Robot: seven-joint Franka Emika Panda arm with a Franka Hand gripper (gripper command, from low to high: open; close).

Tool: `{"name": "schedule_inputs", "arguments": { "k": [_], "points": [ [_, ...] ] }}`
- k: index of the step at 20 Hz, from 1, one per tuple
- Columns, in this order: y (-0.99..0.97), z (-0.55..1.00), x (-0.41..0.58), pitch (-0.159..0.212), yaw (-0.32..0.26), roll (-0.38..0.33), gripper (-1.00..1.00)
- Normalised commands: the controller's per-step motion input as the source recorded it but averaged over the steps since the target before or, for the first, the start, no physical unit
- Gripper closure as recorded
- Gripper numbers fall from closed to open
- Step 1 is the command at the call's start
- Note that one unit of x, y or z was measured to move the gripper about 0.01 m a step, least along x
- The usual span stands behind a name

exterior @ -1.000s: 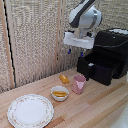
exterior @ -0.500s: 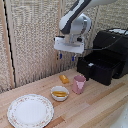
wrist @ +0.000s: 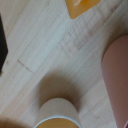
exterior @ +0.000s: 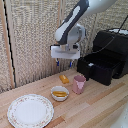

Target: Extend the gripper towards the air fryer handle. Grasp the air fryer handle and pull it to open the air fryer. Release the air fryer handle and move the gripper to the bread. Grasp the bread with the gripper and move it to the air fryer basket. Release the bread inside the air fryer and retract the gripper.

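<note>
In the exterior view the white gripper (exterior: 64, 63) hangs open above the table, its blue-tipped fingers apart and holding nothing. The bread (exterior: 64, 78), a small orange-brown chunk, lies on the wood straight below it with a clear gap between them. The black air fryer (exterior: 114, 45) stands at the exterior view's right, and its air fryer basket (exterior: 99, 69) is pulled out toward the gripper. I cannot make out the air fryer handle against the black drawer front. The wrist view shows the bread (wrist: 82, 6) at one edge of the picture and none of the fingers.
A pink cup (exterior: 79, 84) stands just beside the bread, between it and the basket, and the cup (wrist: 118, 75) also fills one side of the wrist view. A small bowl (exterior: 60, 93) holds a yellow-orange food piece. A patterned plate (exterior: 30, 110) lies near the front.
The gripper has swung away from the air fryer's drawer front toward the exterior view's left. It now hangs over the bread and cup. The basket stays pulled out.
</note>
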Motion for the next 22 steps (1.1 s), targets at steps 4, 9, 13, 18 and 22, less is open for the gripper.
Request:
{"name": "schedule_inputs", "arguments": {
  "k": [4, 9, 13, 18, 22],
  "points": [
    [-0.01, -0.16, 0.138, 0.050, 0.258, -0.171, -1.00],
    [-0.14, -0.18, 0.162, 0.004, 0.271, -0.112, -1.00],
    [-0.25, -0.19, 0.076, 0.001, 0.257, -0.068, -1.00],
    [-0.23, -0.19, 0.081, 0.000, 0.193, -0.036, -1.00],
    [-0.08, -0.20, 0.162, 0.001, 0.065, -0.010, -1.00]
  ]
}}
